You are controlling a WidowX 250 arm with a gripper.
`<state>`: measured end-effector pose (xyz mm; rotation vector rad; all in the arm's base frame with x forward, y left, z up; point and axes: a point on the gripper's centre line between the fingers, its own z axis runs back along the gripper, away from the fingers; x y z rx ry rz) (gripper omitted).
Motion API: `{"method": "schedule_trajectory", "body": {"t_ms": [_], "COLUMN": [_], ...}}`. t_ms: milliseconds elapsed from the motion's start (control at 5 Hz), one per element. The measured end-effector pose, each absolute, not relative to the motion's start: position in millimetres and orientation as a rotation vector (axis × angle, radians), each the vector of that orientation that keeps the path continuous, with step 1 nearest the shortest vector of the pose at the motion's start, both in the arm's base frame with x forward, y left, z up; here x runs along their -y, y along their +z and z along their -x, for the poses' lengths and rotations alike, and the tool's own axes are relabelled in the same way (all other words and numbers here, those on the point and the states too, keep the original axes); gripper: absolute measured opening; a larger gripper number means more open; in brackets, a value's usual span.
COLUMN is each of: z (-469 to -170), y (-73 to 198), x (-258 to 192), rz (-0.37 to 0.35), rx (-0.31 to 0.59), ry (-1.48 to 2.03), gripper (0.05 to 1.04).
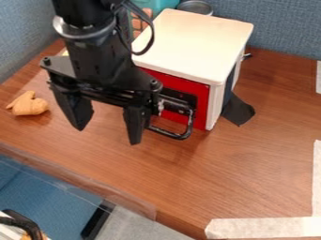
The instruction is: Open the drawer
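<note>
- The end effector [107,136] hangs over the bench [232,164] with its two fingers spread wide and nothing between them.
- The drawer [201,101] is the red front in the white cabinet [194,40], right of the end effector in the view; it looks shut.
- Its black handle [181,136] sticks out as a loop just beside the nearer finger, outside the gap. Whether the two touch, I cannot tell.
- The outer bar of the handle runs roughly along the drawer front, and the line between the fingers runs much the same way. The coming move likely needs a shift toward the handle, to hook a finger behind the bar or straddle it, then a pull away from the cabinet.
- A badly placed finger could knock the handle or shove the cabinet.
- A tan lump [29,104] lies on the far left, well apart from the handle.
- A black flap [237,110] sits beside the cabinet, probably out of the way.
</note>
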<state>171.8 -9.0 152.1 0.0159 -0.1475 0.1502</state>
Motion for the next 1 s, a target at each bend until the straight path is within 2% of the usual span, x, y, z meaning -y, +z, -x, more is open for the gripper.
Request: {"method": "schedule_trajectory", "body": {"t_ms": [200, 600, 1000], "z": [-170.4, -173.3, -188.1], "y": [149.3, 145.1, 118.2], "x": [8.9, 14.3, 8.1], "rz": [-0.017, -0.022, -0.005], "rx": [0.142, 0.231, 0.286], "ry": [0.162, 0.348, 0.661], "gripper": [0.999, 0.999, 0.999]}}
